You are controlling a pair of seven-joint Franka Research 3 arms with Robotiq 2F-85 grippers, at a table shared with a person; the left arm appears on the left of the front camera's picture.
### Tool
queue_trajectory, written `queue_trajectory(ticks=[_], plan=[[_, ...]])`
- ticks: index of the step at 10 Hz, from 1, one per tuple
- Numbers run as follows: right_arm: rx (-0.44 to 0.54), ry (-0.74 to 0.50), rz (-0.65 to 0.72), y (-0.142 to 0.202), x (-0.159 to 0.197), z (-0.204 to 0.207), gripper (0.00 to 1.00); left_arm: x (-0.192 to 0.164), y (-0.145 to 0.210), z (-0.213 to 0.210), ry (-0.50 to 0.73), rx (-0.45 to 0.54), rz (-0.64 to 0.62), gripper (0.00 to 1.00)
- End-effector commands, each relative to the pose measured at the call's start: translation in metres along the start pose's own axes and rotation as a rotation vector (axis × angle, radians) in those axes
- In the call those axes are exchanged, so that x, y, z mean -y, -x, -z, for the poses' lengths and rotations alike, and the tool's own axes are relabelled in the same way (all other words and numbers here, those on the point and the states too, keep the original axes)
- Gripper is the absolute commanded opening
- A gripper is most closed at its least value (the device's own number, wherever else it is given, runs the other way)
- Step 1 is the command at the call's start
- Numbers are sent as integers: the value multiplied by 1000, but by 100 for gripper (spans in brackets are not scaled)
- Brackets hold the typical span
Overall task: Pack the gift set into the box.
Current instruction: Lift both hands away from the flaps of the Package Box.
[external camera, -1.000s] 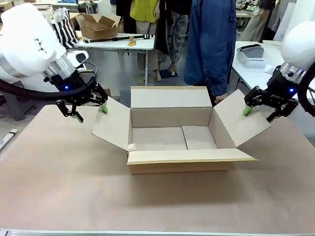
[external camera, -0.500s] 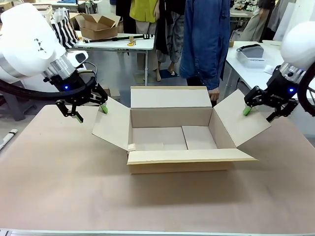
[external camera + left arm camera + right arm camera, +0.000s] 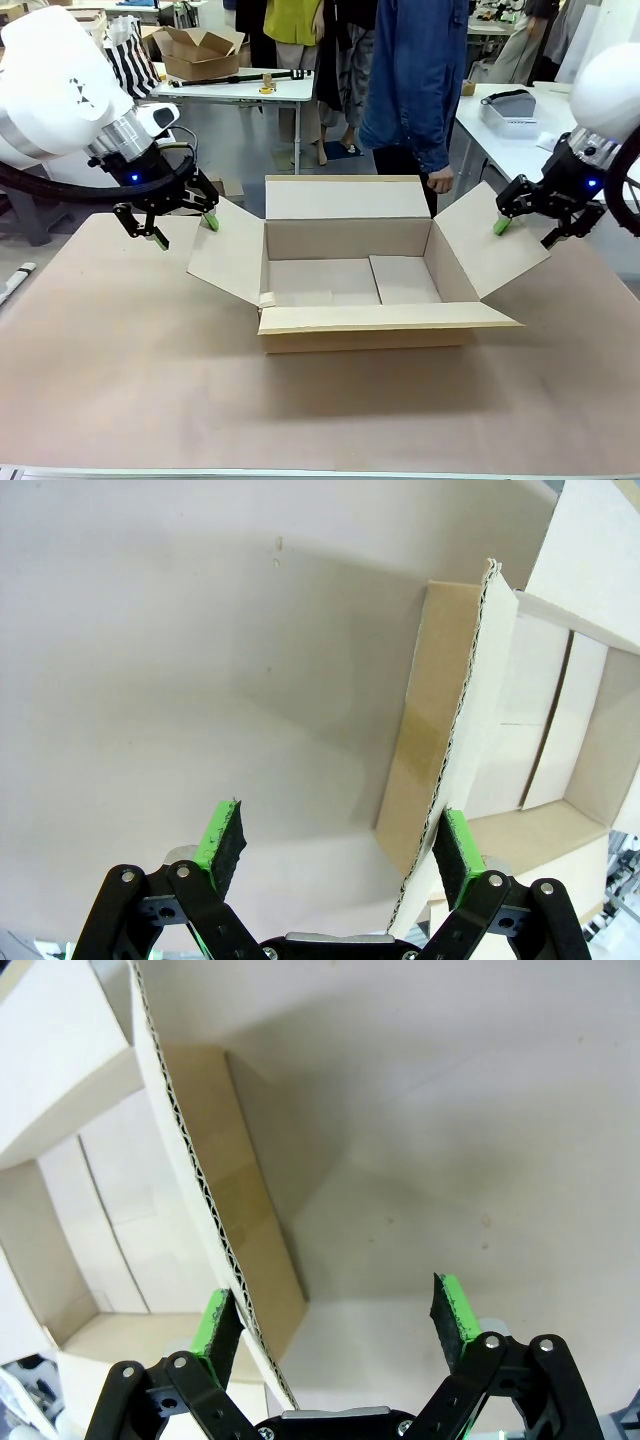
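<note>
now box [image 3: 350, 240] sits btwn l gripper [image 3: 186, 232] & r gripper [image 3: 525, 235].

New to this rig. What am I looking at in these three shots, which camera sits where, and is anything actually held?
Two white robot arms work at a brown table. The front view looks across the table from between the arms. A person in a blue denim jacket stands at the far side. On the table sits one open cardboard box, flaps spread, nothing inside. The other two pictures come from a camera on each wrist, looking along that gripper's fingers. The left gripper is open, with the edge of the box's left flap between its green pads. The right gripper is likewise open astride the right flap. Nothing is gripped.
</note>
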State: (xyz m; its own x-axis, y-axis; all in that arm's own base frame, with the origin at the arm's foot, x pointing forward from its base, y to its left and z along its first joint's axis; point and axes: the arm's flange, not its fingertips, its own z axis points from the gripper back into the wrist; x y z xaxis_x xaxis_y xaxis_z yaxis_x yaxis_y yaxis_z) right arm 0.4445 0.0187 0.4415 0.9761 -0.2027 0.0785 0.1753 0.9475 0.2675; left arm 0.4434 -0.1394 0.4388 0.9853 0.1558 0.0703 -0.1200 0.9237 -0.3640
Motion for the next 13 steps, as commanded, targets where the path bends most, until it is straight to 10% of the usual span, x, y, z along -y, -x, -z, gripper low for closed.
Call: queue_trajectory(ticks=[1, 13], plan=[[-1, 28, 6, 1, 1, -1, 100, 1, 0, -2, -17, 12, -12, 100], [-1, 28, 6, 1, 1, -1, 100, 1, 0, -2, -17, 12, -12, 100]])
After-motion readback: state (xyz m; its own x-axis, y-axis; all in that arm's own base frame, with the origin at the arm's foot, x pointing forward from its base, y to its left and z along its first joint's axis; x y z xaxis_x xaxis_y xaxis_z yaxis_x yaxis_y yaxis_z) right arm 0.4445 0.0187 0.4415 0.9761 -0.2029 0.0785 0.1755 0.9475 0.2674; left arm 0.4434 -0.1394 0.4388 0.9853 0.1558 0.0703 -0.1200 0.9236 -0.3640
